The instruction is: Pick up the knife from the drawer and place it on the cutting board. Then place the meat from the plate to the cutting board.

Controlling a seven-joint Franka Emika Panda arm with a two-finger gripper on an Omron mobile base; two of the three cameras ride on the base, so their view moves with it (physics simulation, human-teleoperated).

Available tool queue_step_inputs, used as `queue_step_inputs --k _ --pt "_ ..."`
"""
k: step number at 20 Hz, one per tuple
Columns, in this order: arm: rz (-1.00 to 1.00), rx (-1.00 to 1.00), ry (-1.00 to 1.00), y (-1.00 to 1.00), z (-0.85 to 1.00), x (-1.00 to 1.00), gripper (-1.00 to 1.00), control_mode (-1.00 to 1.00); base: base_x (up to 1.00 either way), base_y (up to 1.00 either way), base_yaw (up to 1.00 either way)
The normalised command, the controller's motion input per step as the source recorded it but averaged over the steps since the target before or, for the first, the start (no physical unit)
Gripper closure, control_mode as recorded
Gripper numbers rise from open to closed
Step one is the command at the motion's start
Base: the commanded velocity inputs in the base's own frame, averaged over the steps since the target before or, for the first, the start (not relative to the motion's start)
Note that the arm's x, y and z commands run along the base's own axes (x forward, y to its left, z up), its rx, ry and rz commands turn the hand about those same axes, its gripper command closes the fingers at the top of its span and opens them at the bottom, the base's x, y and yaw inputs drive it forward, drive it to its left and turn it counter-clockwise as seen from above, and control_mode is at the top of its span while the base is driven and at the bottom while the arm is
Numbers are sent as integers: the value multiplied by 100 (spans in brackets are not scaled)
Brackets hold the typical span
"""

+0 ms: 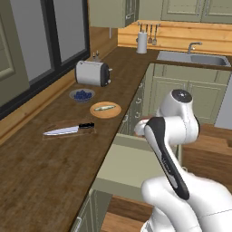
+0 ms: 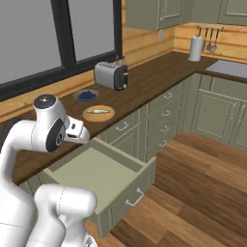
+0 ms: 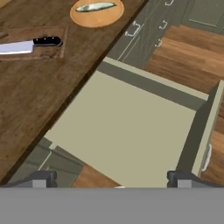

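I'm seeing the gripper (image 3: 109,179) hanging wide open and empty above the pulled-out drawer (image 3: 131,131), its fingertips (image 3: 41,179) cut off by the frame's bottom edge. The knife (image 3: 28,45) is lying on the cutting board (image 3: 52,51), blade tip running off the left edge. The meat (image 3: 95,6) is sitting on the plate (image 3: 97,17).

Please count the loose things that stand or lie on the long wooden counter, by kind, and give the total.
Knife: 1
Cutting board: 1
Plate: 1
Meat: 1
Bowl of blueberries: 1
Toaster: 1
Paper towel roll: 1
Bottle: 2
Total: 9
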Motion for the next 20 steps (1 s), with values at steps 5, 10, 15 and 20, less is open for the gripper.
queue_step_inputs --k 5,10,15,20 --pt "-9 3 -2 -19 0 -20 -100 100 -14 -9 -8" --pt "0 0 0 0 0 0 -100 100 -74 -35 -50" --pt "0 0 0 0 0 0 -100 100 -55 -35 -46" --pt "0 0 0 0 0 0 -100 100 37 -78 -22"
